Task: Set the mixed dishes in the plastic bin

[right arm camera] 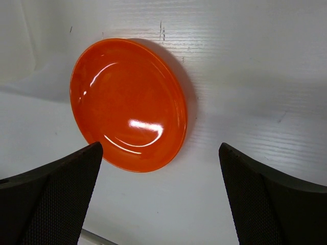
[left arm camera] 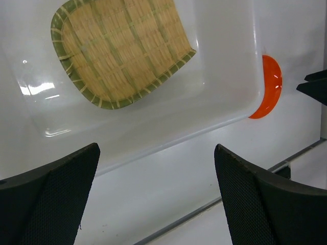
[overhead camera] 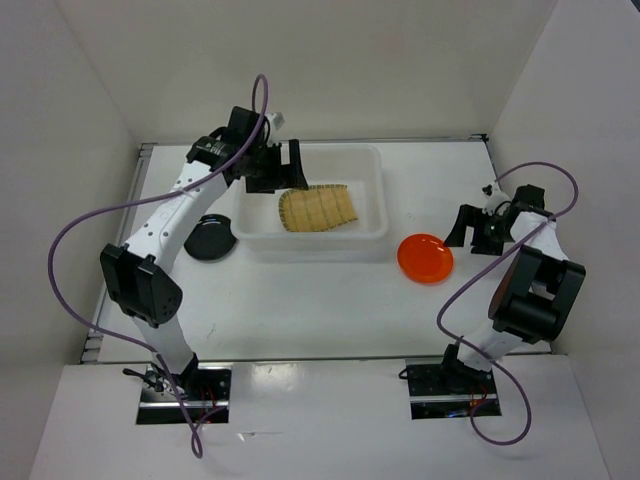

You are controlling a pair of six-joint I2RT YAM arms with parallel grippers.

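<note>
Black plate (overhead camera: 210,238) sits on the table (overhead camera: 300,310), just beside the bin (overhead camera: 372,240) at its 9 o'clock. Left gripper (overhead camera: 280,177) hangs over the bin's 10 o'clock corner, jaws wide apart, holding nothing. Bamboo tray (overhead camera: 317,209) lies flat inside the bin. Orange plate (overhead camera: 425,258) is on the table at the bin's 4 o'clock. Right gripper (overhead camera: 475,235) is at that plate's 2 o'clock, jaws spread, empty.

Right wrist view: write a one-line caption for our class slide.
Open right gripper poised before the orange plate lying on the white table.
</note>
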